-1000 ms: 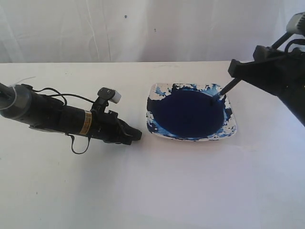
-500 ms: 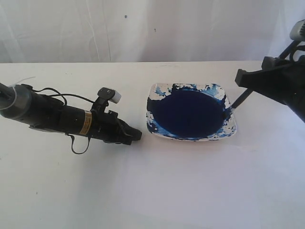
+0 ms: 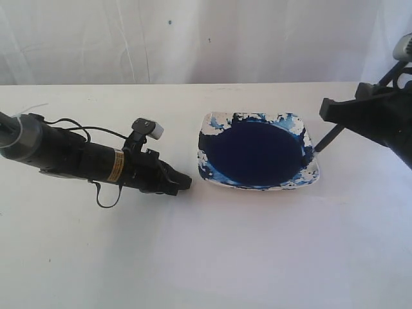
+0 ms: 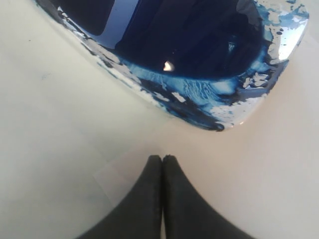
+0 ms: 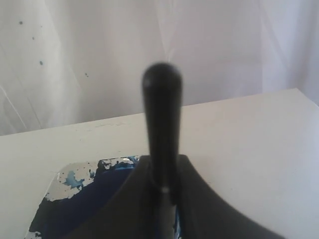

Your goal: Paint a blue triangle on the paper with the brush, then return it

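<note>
My right gripper (image 3: 329, 111) hangs to the right of the paint dish (image 3: 257, 151), shut on the brush (image 3: 328, 137). The thin black stick slants down to the dish's right rim. In the right wrist view the brush handle (image 5: 162, 109) stands up between the two fingers of the right gripper (image 5: 162, 167). The left gripper (image 3: 183, 182) hangs shut and empty low above the white paper (image 3: 225, 257), just left of the dish. Its closed tips (image 4: 162, 158) point at the dish's rim (image 4: 199, 112). No blue triangle is in view.
The square white dish holds a round dark navy paint pool (image 3: 256, 153) with blue smears on its rim. The left arm's black body and cables (image 3: 77, 154) stretch across the left side. A wrinkled white curtain (image 3: 193, 38) closes off the back.
The right gripper has drawn the brush tip out of the paint pool and moved right, so the stick now sits at the dish's right rim. The left arm has not moved.
</note>
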Robot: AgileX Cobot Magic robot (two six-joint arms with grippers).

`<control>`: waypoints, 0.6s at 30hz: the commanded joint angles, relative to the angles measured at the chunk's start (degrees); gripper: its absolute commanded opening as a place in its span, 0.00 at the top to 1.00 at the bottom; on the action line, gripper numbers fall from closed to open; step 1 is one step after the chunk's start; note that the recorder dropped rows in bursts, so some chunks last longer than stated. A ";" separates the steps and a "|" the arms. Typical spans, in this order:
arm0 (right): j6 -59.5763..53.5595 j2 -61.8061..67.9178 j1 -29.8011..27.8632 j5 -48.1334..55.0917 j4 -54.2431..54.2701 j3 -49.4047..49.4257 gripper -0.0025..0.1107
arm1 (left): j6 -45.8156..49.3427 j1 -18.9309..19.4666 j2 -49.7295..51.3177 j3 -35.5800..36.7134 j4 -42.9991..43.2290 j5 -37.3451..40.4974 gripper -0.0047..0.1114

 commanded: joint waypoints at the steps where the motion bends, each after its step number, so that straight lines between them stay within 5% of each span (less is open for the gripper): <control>1: -3.38 -0.48 -0.12 0.00 1.72 0.16 0.92 | 0.07 -0.20 -0.12 -0.05 0.85 2.48 0.96; 6: -10.65 -0.48 -0.12 -0.76 10.51 0.16 0.92 | 0.07 -0.20 -0.12 -0.05 0.85 2.48 0.96; 18: -10.68 -0.48 -0.12 -2.96 10.72 0.16 0.92 | 0.07 -0.20 -0.12 -0.05 0.85 2.48 0.96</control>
